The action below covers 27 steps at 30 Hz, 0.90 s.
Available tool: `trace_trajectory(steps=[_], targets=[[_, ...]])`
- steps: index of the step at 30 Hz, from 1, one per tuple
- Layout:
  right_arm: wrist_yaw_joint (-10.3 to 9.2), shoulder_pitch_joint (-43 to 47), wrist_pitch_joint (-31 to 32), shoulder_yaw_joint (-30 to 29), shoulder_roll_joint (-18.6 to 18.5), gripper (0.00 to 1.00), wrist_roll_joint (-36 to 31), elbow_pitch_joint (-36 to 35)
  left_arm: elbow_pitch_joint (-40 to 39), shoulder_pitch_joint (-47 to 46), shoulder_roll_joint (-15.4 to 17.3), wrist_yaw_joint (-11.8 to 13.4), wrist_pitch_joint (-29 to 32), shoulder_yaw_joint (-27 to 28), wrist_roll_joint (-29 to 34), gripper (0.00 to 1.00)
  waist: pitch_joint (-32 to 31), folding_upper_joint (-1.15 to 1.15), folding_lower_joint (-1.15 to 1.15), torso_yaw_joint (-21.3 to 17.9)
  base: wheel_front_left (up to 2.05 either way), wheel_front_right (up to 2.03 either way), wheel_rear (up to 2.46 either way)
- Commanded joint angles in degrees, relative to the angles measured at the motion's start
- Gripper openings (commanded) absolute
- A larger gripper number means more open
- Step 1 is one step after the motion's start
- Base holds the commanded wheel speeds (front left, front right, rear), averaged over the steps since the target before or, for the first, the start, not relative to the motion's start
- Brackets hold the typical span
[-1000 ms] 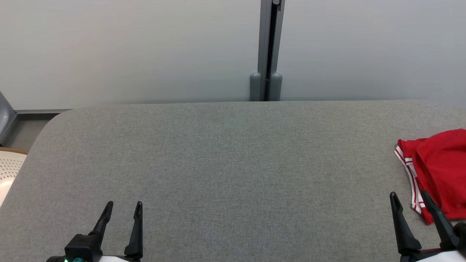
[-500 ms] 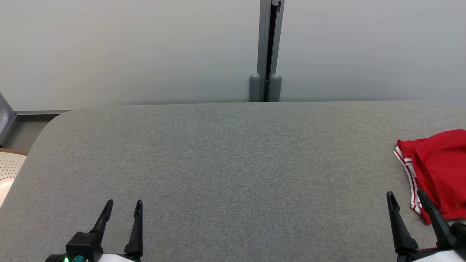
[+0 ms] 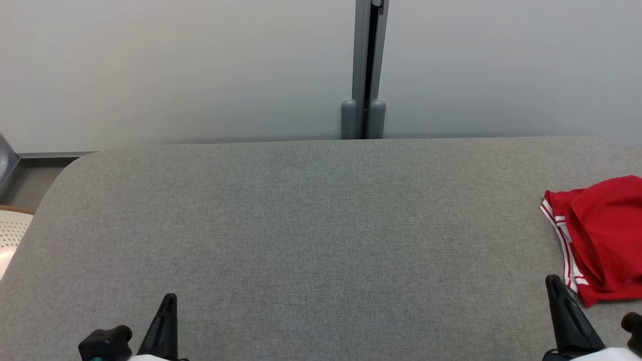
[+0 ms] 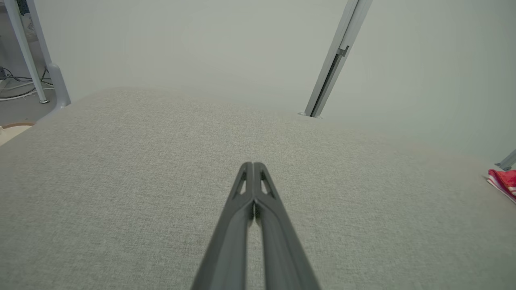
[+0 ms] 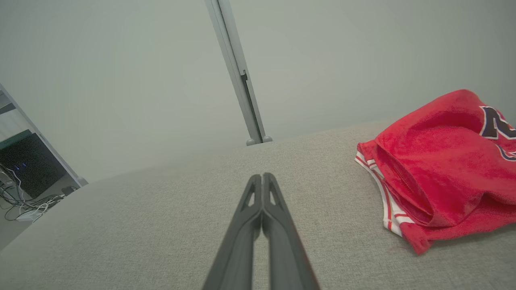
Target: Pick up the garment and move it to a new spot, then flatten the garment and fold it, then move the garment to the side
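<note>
The garment [image 3: 602,235] is a red jersey with white-striped trim, lying bunched at the right edge of the grey table [image 3: 311,220]. It also lies right of my fingers in the right wrist view [image 5: 439,169] and shows as a small red patch in the left wrist view [image 4: 504,182]. My right gripper [image 3: 554,283] sits low at the front right, just left of the garment and apart from it, shut with nothing held [image 5: 263,176]. My left gripper [image 3: 169,299] is at the front left, shut and empty, its fingers pressed together [image 4: 252,164].
A pale wall with a grey vertical post [image 3: 368,70] stands behind the table. A cream perforated basket [image 3: 10,233] sits off the table's left edge. Cables and a dark screen [image 5: 28,169] lie on the floor beyond the table.
Both grippers have gone from open to shut, with nothing between the fingers. Both sit slightly lower in the head view. The garment has not moved.
</note>
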Motion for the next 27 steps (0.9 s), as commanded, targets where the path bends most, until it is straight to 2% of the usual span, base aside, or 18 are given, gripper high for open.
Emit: trace_trajectory(steps=[1, 27], targets=[[0.0, -1.8, 0.2, -0.35, -0.33, 0.0, 2.86, -0.18, -0.73, -2.08, 0.09, -0.59, 0.47, 1.04, -2.54, 0.0, 0.04, 0.0, 0.0, -0.06, 0.0, 0.0, 0.0], [0.0, -7.22, 1.45, -1.6, 0.57, 0.0, 25.91, 5.56, 0.21, -5.62, -2.2, -4.07, 5.72, 6.27, -23.64, 0.0, 0.7, 0.0, 0.0, -0.96, 0.0, 0.0, 0.0]])
